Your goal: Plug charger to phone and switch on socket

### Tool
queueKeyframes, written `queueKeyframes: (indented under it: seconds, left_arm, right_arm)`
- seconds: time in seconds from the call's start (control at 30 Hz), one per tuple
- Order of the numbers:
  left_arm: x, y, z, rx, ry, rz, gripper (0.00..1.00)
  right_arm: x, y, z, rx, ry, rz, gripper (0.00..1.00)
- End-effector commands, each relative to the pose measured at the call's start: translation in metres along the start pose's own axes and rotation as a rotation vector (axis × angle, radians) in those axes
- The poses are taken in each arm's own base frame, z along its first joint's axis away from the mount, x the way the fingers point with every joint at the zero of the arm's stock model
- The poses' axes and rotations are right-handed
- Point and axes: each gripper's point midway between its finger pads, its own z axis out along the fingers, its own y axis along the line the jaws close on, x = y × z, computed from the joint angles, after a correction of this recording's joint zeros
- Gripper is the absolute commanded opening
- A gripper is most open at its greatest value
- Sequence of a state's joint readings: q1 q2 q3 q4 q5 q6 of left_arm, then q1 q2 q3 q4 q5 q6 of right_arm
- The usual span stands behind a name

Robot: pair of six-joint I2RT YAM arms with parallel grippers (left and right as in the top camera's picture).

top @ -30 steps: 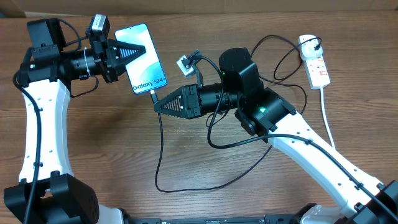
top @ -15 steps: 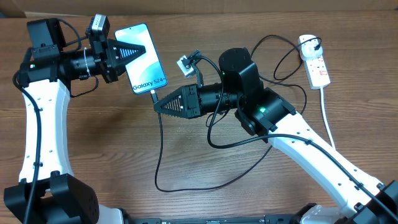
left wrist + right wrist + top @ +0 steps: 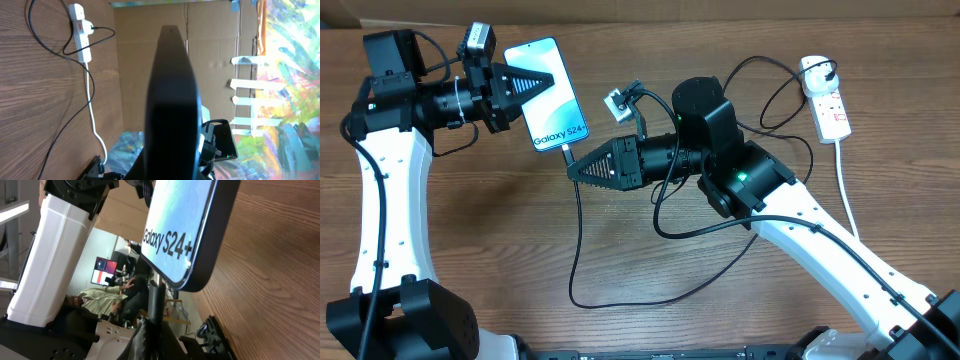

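The phone [image 3: 552,105] has a light blue screen reading "Galaxy S24+". My left gripper [image 3: 544,81] is shut on its upper part and holds it tilted over the table. In the left wrist view the phone [image 3: 170,95] shows edge-on as a dark slab. My right gripper [image 3: 573,169] is shut on the charger [image 3: 576,240], just below the phone's bottom edge. In the right wrist view the charger's black connector [image 3: 156,292] meets the bottom edge of the phone [image 3: 177,230]. The cable loops over the table toward the white socket [image 3: 828,103] at the far right.
A thick white cord [image 3: 846,190] runs from the socket toward the front right. The socket [image 3: 80,30] and its cord also show in the left wrist view. A cardboard wall [image 3: 650,12] lines the table's back edge. Cable loops lie at the front centre [image 3: 620,303].
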State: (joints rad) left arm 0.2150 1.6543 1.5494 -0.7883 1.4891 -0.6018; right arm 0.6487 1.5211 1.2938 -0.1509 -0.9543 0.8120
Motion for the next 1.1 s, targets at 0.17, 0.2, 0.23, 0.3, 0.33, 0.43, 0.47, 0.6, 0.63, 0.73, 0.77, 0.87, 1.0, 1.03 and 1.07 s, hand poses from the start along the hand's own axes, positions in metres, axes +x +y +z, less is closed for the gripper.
queueKeyframes:
  seconds: [0.17,0.2,0.23,0.3,0.33,0.43,0.47,0.6,0.63,0.73,0.77,0.87,1.0,1.03,1.07]
  left_arm:
    - [0.0078,-0.0130,0.0014,0.049,0.037,0.040,0.04]
    - [0.0081,-0.0133,0.0013,0.050,0.039,0.037,0.04]
    - [0.0084,-0.0137,0.0013,0.053,0.040,0.031,0.04]
    - [0.0092,-0.0149,0.0011,0.060,0.045,0.031,0.04]
    - [0.0093,-0.0151,0.0011,0.061,0.046,0.032,0.04]
    - [0.0092,-0.0150,0.0011,0.061,0.046,0.028,0.04]
    - [0.0092,-0.0150,0.0011,0.061,0.046,0.025,0.04]
    - [0.0092,-0.0150,0.0011,0.061,0.046,0.025,0.04]
    - [0.0092,-0.0151,0.0011,0.061,0.046,0.026,0.04]
    - [0.0093,-0.0151,0.0012,0.061,0.046,0.026,0.04]
    - [0.0092,-0.0151,0.0011,0.061,0.046,0.026,0.04]
    - [0.0093,-0.0150,0.0012,0.060,0.046,0.027,0.04]
    - [0.0093,-0.0150,0.0012,0.061,0.045,0.038,0.04]
    - [0.0093,-0.0150,0.0012,0.061,0.045,0.038,0.04]
    - [0.0092,-0.0150,0.0012,0.060,0.045,0.038,0.04]
  right_arm:
    - [-0.0062,0.0133,-0.0060,-0.011,-0.028,-0.036,0.04]
    - [-0.0062,0.0132,-0.0060,-0.010,-0.028,-0.036,0.04]
    - [-0.0061,0.0132,-0.0060,-0.010,-0.027,-0.036,0.04]
    - [-0.0058,0.0128,-0.0060,-0.009,-0.026,-0.033,0.04]
    - [-0.0057,0.0126,-0.0060,-0.009,-0.026,-0.033,0.04]
    - [-0.0053,0.0121,-0.0060,-0.007,-0.025,-0.029,0.04]
    - [-0.0050,0.0116,-0.0060,-0.005,-0.024,-0.026,0.04]
    - [-0.0043,0.0107,-0.0059,-0.002,-0.022,-0.021,0.04]
    - [-0.0043,0.0107,-0.0059,-0.002,-0.021,-0.021,0.04]
    - [-0.0046,0.0111,-0.0060,-0.003,-0.022,-0.023,0.04]
    - [-0.0047,0.0112,-0.0060,-0.004,-0.023,-0.024,0.04]
    - [-0.0055,0.0123,-0.0060,-0.008,-0.025,-0.030,0.04]
    - [-0.0059,0.0129,-0.0060,-0.010,-0.026,-0.034,0.04]
    - [-0.0059,0.0129,-0.0060,-0.010,-0.026,-0.034,0.04]
    - [-0.0058,0.0129,-0.0060,-0.010,-0.026,-0.033,0.04]
